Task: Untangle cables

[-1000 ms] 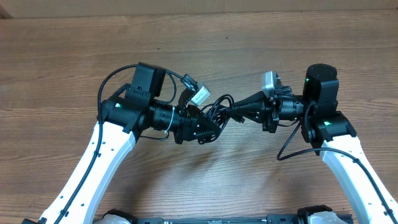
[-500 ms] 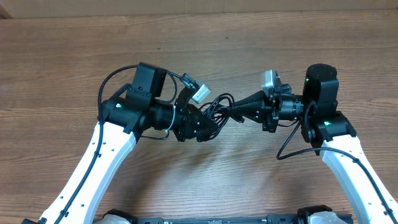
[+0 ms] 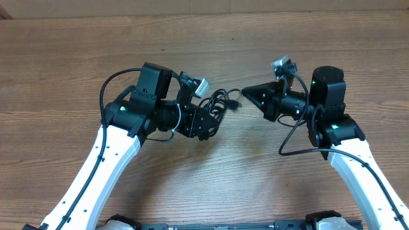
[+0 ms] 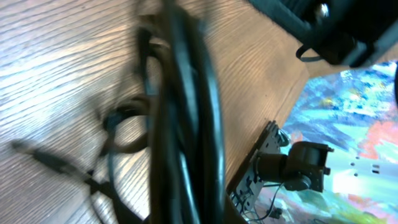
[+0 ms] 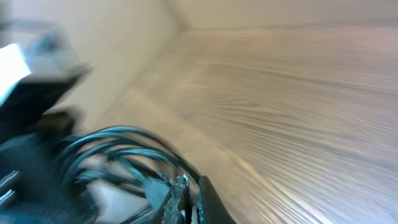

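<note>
Left claw (image 3: 203, 122): pinching cables (image 3: 220, 103); bundle bunched just right of its tip, loops not yet freed. Right claw (image 3: 249, 94): pressed together, seemingly empty. A second ago its tip was in the bundle; now drawn back right, gap between. Bundle gone left with left arm. Likely grip lost or released; needs fresh grab. Table (image 3: 211, 38): bare wood all round, edges well off.

The left fingers (image 3: 206, 117) pinch the bunched cables (image 3: 219, 101); the closed right fingers (image 3: 249, 94) sit near them.
</note>
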Controlling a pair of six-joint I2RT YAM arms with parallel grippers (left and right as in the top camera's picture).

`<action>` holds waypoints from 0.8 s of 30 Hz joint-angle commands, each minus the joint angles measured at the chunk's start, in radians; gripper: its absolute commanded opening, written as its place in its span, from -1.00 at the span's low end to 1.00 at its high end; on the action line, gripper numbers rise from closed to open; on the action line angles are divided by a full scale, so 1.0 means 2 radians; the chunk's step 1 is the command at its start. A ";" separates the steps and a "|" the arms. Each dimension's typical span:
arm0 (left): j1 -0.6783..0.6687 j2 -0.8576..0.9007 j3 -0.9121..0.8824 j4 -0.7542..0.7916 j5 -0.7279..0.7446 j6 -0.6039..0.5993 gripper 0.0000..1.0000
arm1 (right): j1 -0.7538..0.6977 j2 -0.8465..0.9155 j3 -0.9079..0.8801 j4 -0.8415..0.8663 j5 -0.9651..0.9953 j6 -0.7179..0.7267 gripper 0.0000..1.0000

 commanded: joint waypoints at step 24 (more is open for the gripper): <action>0.000 -0.001 0.008 -0.068 0.099 0.200 -0.92 | 0.000 -0.001 0.009 -0.021 -0.179 -0.221 0.46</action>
